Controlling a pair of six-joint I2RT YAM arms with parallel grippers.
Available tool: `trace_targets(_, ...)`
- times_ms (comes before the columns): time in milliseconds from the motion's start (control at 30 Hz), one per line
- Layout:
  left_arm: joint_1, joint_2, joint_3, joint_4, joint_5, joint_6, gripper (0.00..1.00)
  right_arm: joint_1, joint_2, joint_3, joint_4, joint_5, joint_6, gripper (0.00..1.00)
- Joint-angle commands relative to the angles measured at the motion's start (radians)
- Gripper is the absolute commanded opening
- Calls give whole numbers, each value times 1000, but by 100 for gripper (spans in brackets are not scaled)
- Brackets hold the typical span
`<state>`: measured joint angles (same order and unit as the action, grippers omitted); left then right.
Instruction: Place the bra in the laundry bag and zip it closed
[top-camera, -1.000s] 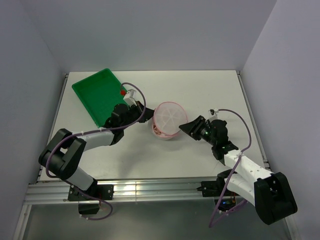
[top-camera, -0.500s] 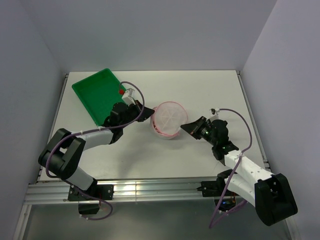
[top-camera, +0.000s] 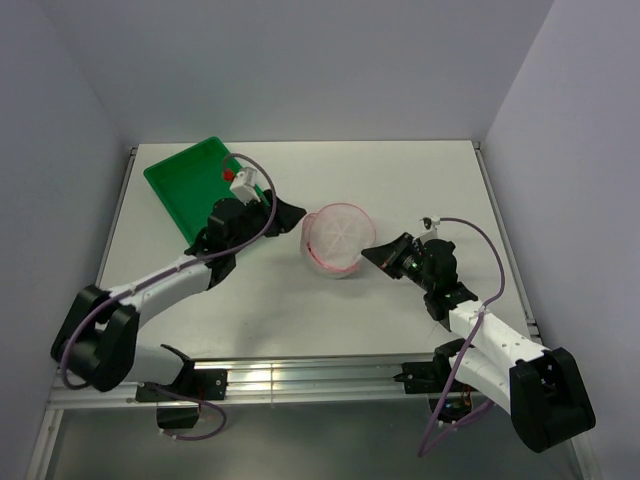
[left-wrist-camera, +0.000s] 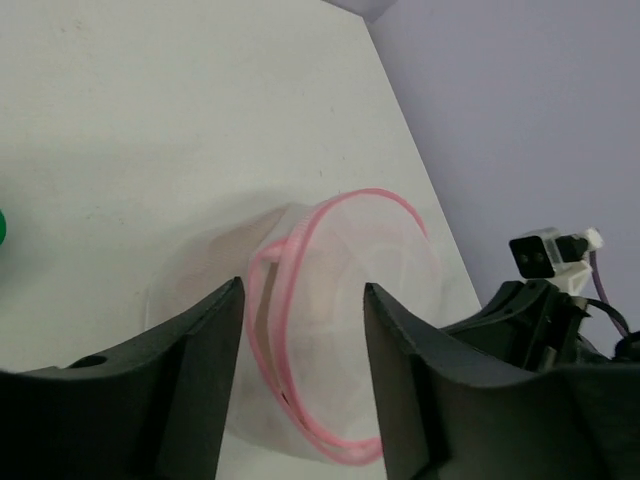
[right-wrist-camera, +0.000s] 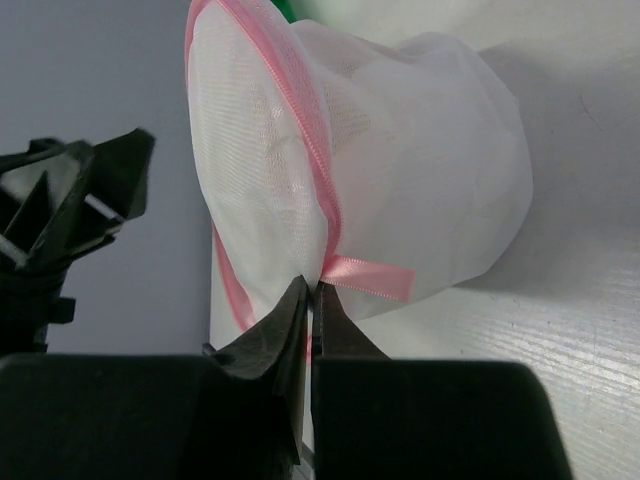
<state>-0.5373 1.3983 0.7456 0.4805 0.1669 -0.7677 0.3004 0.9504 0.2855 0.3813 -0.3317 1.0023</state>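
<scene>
The laundry bag, a round white mesh pouch with pink edging, stands on its side mid-table. My right gripper is shut on its pink rim just beside a pink ribbon loop, jaws pinched together. My left gripper hangs open a little left of the bag and touches nothing. In the left wrist view the bag lies beyond the spread fingers, its two pink rims parted on the near side. The bra is hidden, with only a faint peach shade behind the mesh.
A green plastic tray lies at the back left, just behind my left arm. The white table ends at grey walls on three sides. My right arm's black head shows behind the bag.
My left gripper has let go of the bag, opened and drawn back to the upper left. My right gripper has closed on the bag's pink rim. The bag barely shifted.
</scene>
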Motion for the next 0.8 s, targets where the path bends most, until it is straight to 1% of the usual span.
trace_targets(0,-64,-181,-22,-74,-85,33,54,-6,-9,20,45,17,10,0)
trace_targets(67,-137,-229,-20,-150,-131,42,49,-3,-7,21,42,23,6,0)
trace_targets(100,-220,-261,-22,-170,-142,32,42,-4,-4,21,41,29,2,0)
trace_targets(133,-258,-274,-34,-183,-153,18,38,-3,-1,20,41,33,1,0)
trace_targets(167,-333,-289,-46,-174,-161,1,36,-4,1,18,51,31,2,0)
trace_targets(200,-364,-289,-55,-168,-161,-31,35,-3,5,14,59,33,7,0)
trace_targets(233,-397,-286,-70,-164,-162,-48,31,-4,8,11,64,30,9,0)
trace_targets(267,-445,-266,-78,-148,-197,-64,29,-3,11,11,68,28,7,0)
trace_targets(300,-464,-248,-81,-134,-196,-91,28,-3,16,12,68,25,7,0)
trace_targets(367,-510,-178,-78,-88,-196,-108,29,-1,14,7,73,26,9,0)
trace_targets(433,-526,-124,-68,-48,-195,-136,30,-1,7,3,73,36,2,0)
trace_targets(467,-535,-72,-72,20,-188,-160,32,0,1,-3,71,43,-7,0)
trace_targets(500,-535,-46,-72,59,-188,-174,32,0,1,-5,70,51,-10,0)
trace_targets(600,-536,56,-68,176,-176,-220,38,2,-7,-20,77,60,-13,0)
trace_targets(667,-536,121,-61,223,-184,-248,39,2,-7,-26,83,59,-14,0)
trace_targets(700,-538,140,-63,275,-187,-266,39,2,-7,-29,85,57,-14,0)
trace_targets(767,-543,188,-63,306,-214,-301,39,3,-9,-32,88,54,-16,0)
